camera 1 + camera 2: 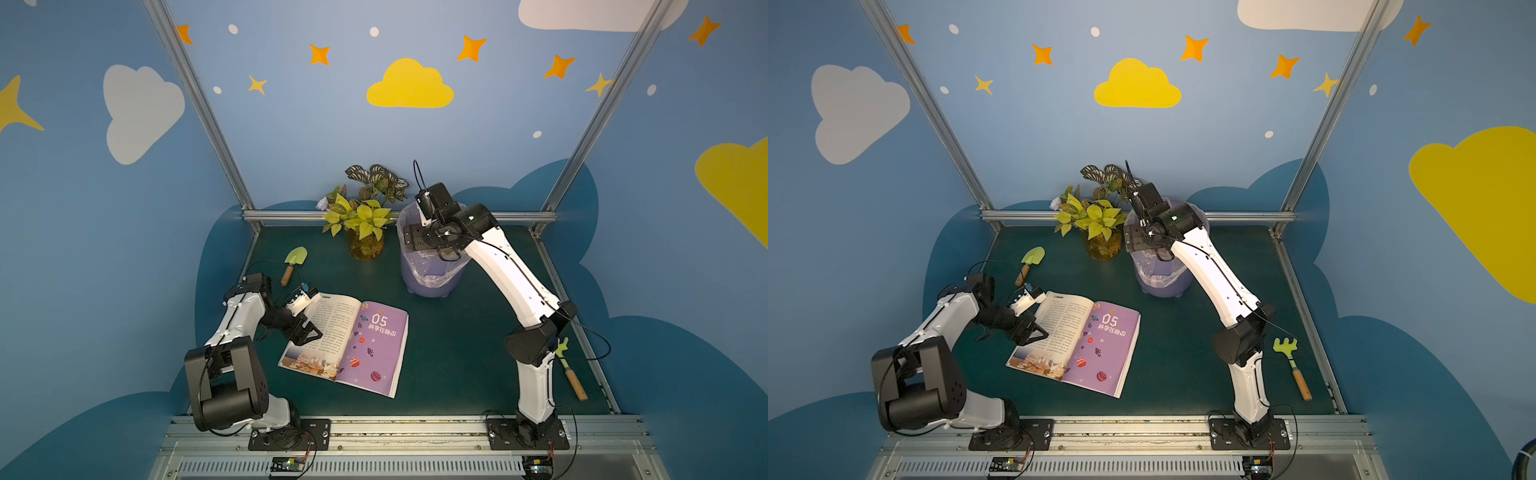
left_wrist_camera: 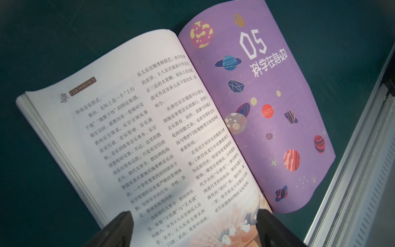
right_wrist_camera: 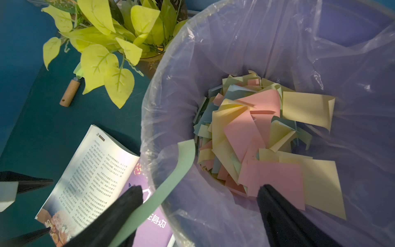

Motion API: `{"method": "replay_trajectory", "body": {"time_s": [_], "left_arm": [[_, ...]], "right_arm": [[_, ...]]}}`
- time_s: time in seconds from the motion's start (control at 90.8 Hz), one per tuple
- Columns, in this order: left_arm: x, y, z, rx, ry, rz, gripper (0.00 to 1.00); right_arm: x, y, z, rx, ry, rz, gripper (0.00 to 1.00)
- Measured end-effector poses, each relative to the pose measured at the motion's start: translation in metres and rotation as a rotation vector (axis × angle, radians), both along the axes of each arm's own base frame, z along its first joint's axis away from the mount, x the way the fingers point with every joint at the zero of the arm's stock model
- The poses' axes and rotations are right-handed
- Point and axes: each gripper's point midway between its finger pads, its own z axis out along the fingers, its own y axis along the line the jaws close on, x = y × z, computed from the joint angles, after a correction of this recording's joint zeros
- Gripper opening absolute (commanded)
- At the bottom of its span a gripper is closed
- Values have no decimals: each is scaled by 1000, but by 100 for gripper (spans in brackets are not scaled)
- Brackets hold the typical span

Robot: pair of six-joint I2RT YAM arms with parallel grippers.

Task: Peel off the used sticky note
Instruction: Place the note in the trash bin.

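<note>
Right gripper (image 3: 201, 189) hangs over the lined purple bin (image 3: 213, 53), jaws spread wide. Green sticky note (image 3: 171, 173) clings to one finger (image 3: 115, 213), not pinched, and reaches across the bin rim. Pile of pink, yellow and blue notes (image 3: 256, 132) lies inside the bin. Left gripper (image 2: 194, 216) is also spread, low over the open book (image 2: 149, 128), on its text page; contact unclear.

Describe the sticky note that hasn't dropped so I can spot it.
Find the lilac waste bin beside the yellow leafy plant. The right gripper hangs above it, jaws open. The pale green paper note sticks to one jaw; the pink, yellow and blue notes lie inside.
</note>
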Motion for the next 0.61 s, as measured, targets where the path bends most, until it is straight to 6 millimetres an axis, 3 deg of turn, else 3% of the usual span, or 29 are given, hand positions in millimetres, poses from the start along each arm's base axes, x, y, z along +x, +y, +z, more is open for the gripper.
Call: {"method": "replay_trajectory", "body": {"time_s": [0.264,0.485,0.606], "left_arm": [[0,1,0,4,-3,-2,93],[0,1,-1,9,-3,-5,92],[0,2,-1,12,-2,-4,92]], "right_arm": [[5,-10,5,-4,-16,-29,96],[-1,-38,43,18,-91,-83,97],[-5,-43,49,5,-107,-93,97]]}}
